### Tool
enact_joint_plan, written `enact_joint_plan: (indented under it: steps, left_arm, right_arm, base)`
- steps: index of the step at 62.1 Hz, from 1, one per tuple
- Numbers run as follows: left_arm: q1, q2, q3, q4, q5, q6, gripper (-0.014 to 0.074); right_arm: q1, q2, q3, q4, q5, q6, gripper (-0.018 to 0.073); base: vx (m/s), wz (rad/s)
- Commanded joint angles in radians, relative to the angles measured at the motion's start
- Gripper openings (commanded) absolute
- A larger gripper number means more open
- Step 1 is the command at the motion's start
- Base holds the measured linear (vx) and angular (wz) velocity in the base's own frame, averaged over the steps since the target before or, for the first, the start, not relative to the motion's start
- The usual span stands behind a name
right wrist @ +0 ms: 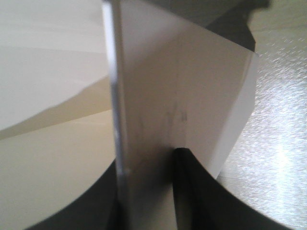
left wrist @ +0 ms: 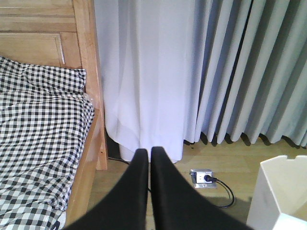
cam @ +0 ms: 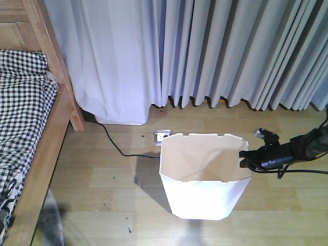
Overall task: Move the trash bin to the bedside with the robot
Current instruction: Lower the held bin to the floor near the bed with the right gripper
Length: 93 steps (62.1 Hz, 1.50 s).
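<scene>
Far left: bed with light brown wooden frame and black-and-white checked bedding, side rail running along the wooden floor. In the left wrist view: left claw hanging in the air in front of the bed's corner post, both black fingers pressed together to a hairline slit. Across the back of the room: pale sheer curtain next to the bedpost, then grey pleated curtains reaching down to the floor. Below the sheer curtain: black floor cable lying loose, running from near the foot of the bedpost toward the bin's left side. Floor socket set just behind the bin's rear left corner. Centre to right: trash bin, white, thin-walled, tapering downward, notched along the rim, upright on the floor, well apart from the bed with bare boards between. At the bin's right rim: right claw, clamped narrow on the bin's side, one finger inside and one outside. Confirmed in the right wrist view, the thin white side seen edge-on between the two dark fingers. Far right: slim black arm reaching in from the frame edge, roughly level with the rim, thin arm cable trailing beneath it.
</scene>
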Motion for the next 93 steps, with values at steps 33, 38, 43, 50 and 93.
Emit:
enact_joint_plan:
  steps: [33,38,43,50,93]
  left_arm:
    - [0.0,-0.014,0.012,-0.003,-0.083,-0.01,-0.0006]
    - [0.0,-0.014,0.012,-0.003,-0.083,-0.01,-0.0006]
    - [0.0,-0.014,0.012,-0.003,-0.083,-0.01,-0.0006]
    - [0.0,-0.014,0.012,-0.003,-0.083,-0.01,-0.0006]
    - [0.0,-0.014,0.012,-0.003,-0.083,-0.01,-0.0006]
  right_arm:
    - [0.001,0.132,-0.323,-0.058,0.229,0.125,-0.0003]
    - [0.004,0.163,-0.375,-0.105,0.229,0.175,-0.0002]
    - [0.021,0.189,-0.427,-0.162,0.235,0.205,0.0]
    - [0.055,0.225,-0.495,-0.209,0.238,0.256,0.0003]
    - [0.069,0.297,-0.573,-0.182,0.193,0.339,0.0206]
  base:
    - [0.0,0.0]
    - [0.0,0.0]
    - [0.0,0.0]
    - [0.0,0.0]
    - [0.0,0.0]
